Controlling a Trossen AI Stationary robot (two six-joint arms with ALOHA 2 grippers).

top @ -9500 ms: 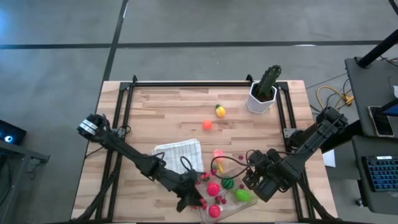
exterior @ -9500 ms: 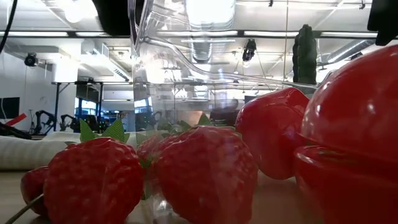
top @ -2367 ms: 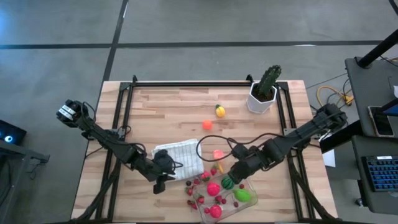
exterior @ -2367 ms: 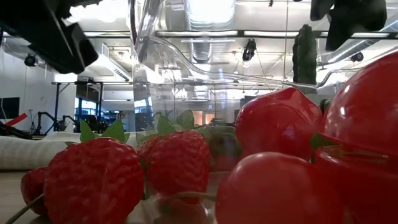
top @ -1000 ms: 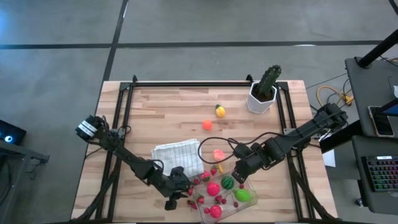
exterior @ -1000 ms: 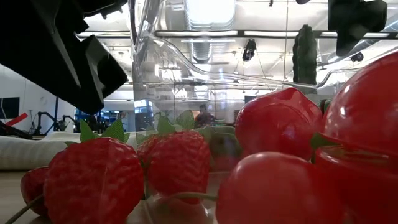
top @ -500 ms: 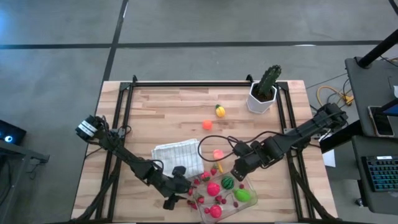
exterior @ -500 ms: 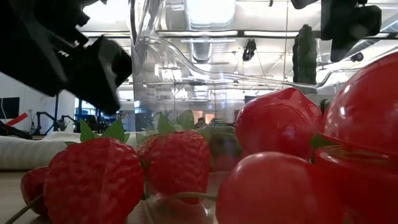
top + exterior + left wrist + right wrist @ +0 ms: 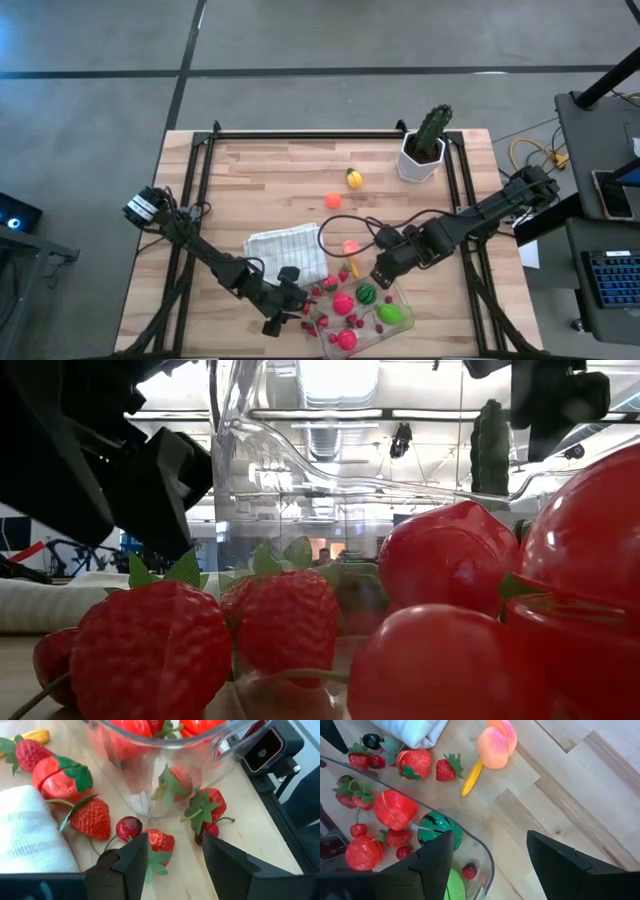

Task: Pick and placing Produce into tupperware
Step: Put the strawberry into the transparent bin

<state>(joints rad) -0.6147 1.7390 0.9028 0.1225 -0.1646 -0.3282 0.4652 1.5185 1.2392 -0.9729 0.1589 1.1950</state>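
Note:
The tupperware (image 9: pixel 362 318) is a clear, shallow container at the table's near edge, with a watermelon (image 9: pixel 440 832), a red tomato (image 9: pixel 395 807) and other toy produce in it. Strawberries and cherries (image 9: pixel 315 300) lie on the wood by its left corner. A peach (image 9: pixel 497 742) and a yellow piece (image 9: pixel 472 777) lie on its far side. My left gripper (image 9: pixel 285 305) hangs open over a strawberry (image 9: pixel 159 841) and a cherry (image 9: pixel 129 827), with the container corner (image 9: pixel 165 785) just ahead. My right gripper (image 9: pixel 385 270) is open above the container's far rim (image 9: pixel 485 852).
A folded white checked cloth (image 9: pixel 287 255) lies beside the left gripper. An orange fruit (image 9: pixel 333 200) and a yellow one (image 9: pixel 354 178) sit mid-table. A cactus in a white pot (image 9: pixel 425 145) stands at the far right corner. A black cable (image 9: pixel 350 228) loops near the peach.
My right gripper has crept a little toward the table's left, above the container's far rim. My left gripper has come down and turned by the container's left corner. Both stay open, and a cherry and a strawberry have moved.

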